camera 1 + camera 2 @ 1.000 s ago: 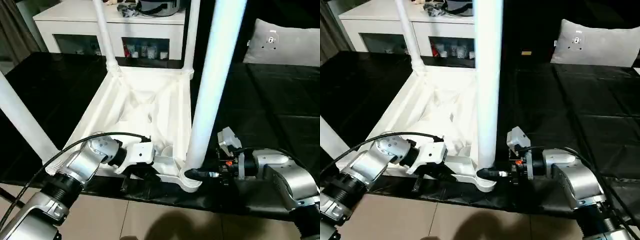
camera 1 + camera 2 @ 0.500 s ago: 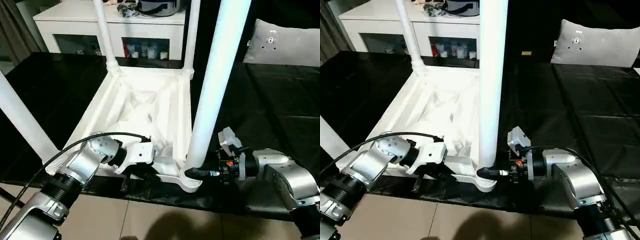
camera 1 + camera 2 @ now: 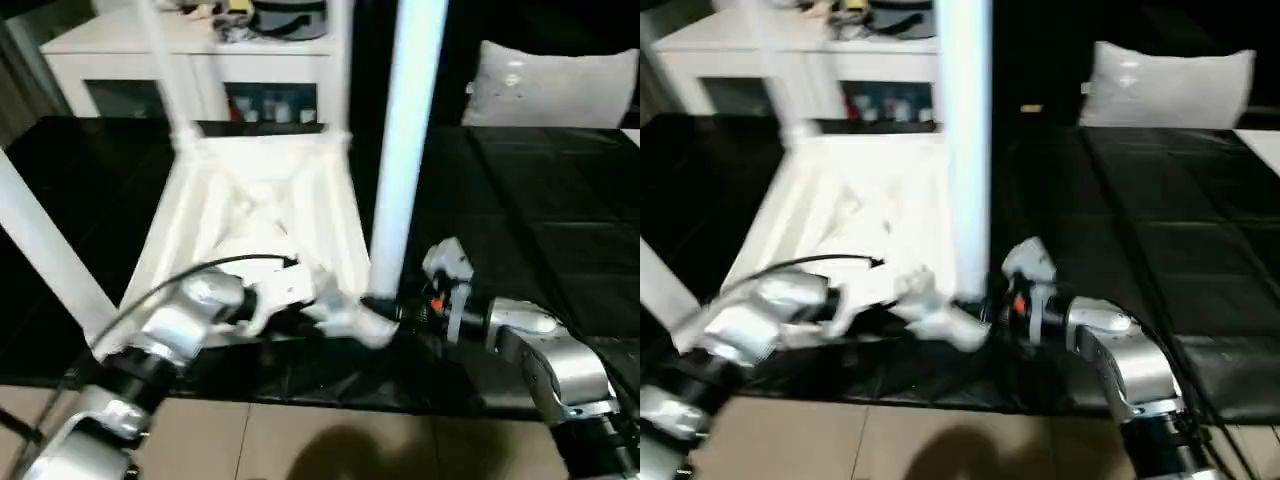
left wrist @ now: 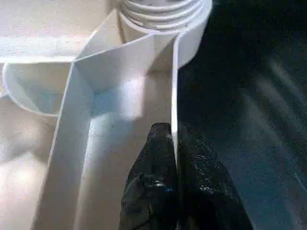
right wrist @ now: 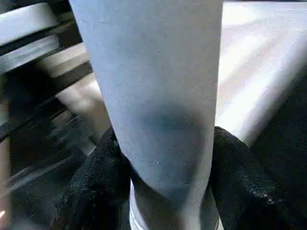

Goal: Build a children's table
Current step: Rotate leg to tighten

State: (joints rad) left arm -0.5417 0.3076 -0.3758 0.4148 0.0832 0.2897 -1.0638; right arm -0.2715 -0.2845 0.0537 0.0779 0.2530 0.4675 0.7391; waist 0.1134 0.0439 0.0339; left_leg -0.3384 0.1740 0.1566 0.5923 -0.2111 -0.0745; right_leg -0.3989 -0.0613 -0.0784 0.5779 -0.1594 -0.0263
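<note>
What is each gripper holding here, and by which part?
The left gripper pinches the table top's thin side wall beside the corner socket. The right gripper clamps the near leg just above its base.

My left arm [image 3: 175, 330] reaches in from the lower left, silver forearm angled up and inward, a black cable [image 3: 215, 266] arching over the wrist. Its jaws are pinched shut on the thin rim [image 4: 174, 96] of the table, one black finger [image 4: 152, 187] on each side of the wall. My right arm [image 3: 535, 345] comes in from the lower right, elbow bent, forearm pointing inward and level. Its jaws are closed around the base of the leg [image 5: 158, 96], a black finger [image 5: 237, 172] pressed against each side
</note>
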